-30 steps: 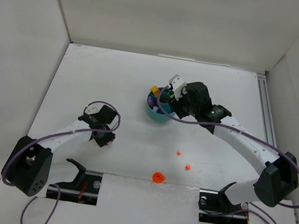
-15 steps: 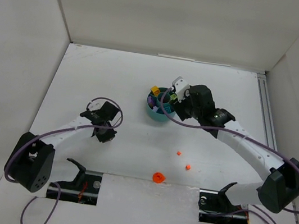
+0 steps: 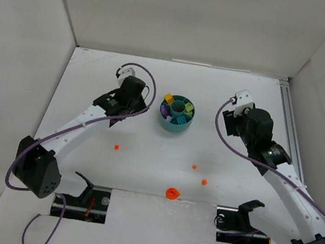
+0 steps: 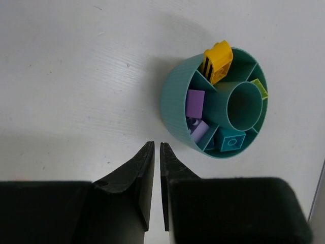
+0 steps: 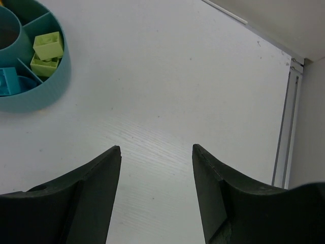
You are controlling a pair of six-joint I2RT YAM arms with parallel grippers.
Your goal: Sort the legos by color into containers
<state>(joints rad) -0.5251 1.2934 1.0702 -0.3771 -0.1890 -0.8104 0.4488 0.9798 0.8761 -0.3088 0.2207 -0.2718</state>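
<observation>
left fingers (image 4: 143, 175) pressed together, right fingers (image 5: 99, 180) parted

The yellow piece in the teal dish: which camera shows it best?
The left wrist view: the yellow piece appears large and sharp, dark stripes visible, leaning on the rim of the teal dish. The top view shows only a yellow speck at the dish's edge. The right wrist view misses it, showing lime pieces and turquoise pieces.

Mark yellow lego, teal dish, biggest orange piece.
Yellow plastic lego (image 4: 221, 58), left wrist view, its top face.
Round teal plastic dish (image 4: 172, 101), left wrist view, outer ribbed wall.
Biggest orange round piece (image 3: 172, 193), top external view, centre.
</observation>
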